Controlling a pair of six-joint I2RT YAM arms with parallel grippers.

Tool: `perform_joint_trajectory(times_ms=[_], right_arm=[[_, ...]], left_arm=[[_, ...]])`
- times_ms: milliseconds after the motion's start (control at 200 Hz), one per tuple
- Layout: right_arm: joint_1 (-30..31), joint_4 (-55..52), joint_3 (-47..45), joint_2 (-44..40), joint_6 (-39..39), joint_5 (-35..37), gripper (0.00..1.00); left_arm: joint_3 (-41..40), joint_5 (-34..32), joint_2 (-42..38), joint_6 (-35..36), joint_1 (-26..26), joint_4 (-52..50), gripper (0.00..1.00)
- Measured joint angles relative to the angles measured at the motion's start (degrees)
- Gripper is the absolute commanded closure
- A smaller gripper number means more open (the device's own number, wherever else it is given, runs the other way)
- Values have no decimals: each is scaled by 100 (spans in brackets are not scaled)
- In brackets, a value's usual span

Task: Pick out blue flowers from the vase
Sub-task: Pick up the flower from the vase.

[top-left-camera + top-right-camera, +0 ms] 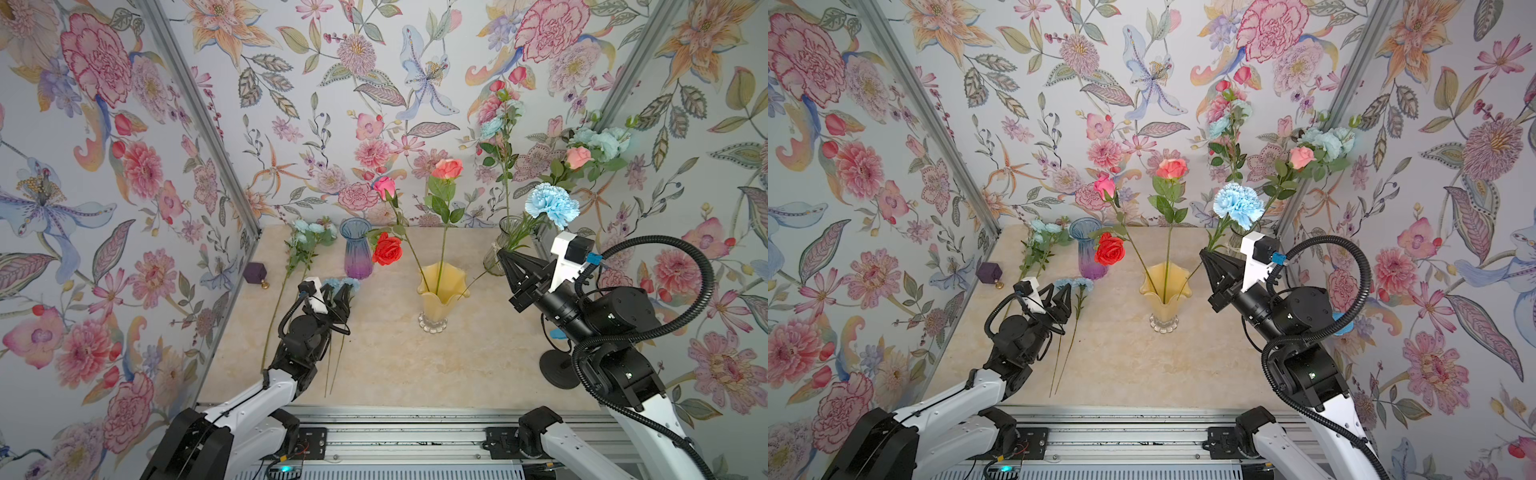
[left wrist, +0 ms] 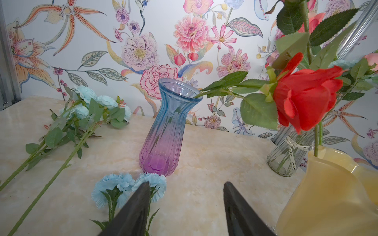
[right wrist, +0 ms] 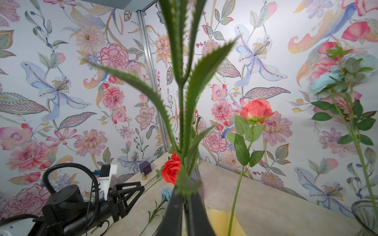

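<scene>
- Since the right gripper (image 1: pixel 501 252) is clamped tight on the thin green stem (image 3: pixel 180 114) of the pale sky-blue ruffled carnation (image 1: pixel 552 205), that's the flower in hand. The grip sits mid-stem, just below the narrow serrated leaves
- Its bloom stands up past the fingertips toward the bench's far right corner. The stem's lower end trails down to the rim of the wavy-lipped yellow glass vase (image 1: pixel 436 307) at mid-bench; can't tell if the tip is clear of the rim
- Handling, my read: very light, soft fabric head, thin springy stem, probably wire-cored plastic, so it can pivot or slip between flat jaws
- Take the bare stem, never the bloom or leaves. It's a long lever, so it will wag and could snag the coral rose (image 1: pixel 447 168) and pink rose (image 1: pixel 384 185) in the same vase
- Left gripper (image 2: pixel 186 183) is about half open and holds nothing. It hovers over two matching blue carnations (image 2: pixel 110 186) lying flat on the cream marble-look bench (image 1: pixel 415 365), just in front of the ribbed blue-to-purple glass vase (image 2: pixel 163 130)
- A leafy pale blue spray (image 1: pixel 311 232) lies near the bench's far left corner
- More blue sprays (image 1: pixel 598 139) stand in the ribbed clear glass vase (image 2: pixel 286 161) at the far right corner, just behind the right gripper and well apart from the left one
</scene>
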Motion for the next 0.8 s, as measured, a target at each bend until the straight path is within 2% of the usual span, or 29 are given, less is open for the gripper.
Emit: perform_joint_trajectory(times_ms=[170,335,565,801], right_arm=[[0,4,39,-63,129,-291,92],[0,2,350,269,162,-693,93],[168,-81,669,1419,144,-1246,93],[896,-710,1172,2719,-291,-1438,93]], left_arm=[[0,151,-170,111,-83,109,40],[129,623,-225,140,-98,24,39],[592,1582,-680,155,-103,-310,37],[1032,2994,-654,59,-85,-468,38]])
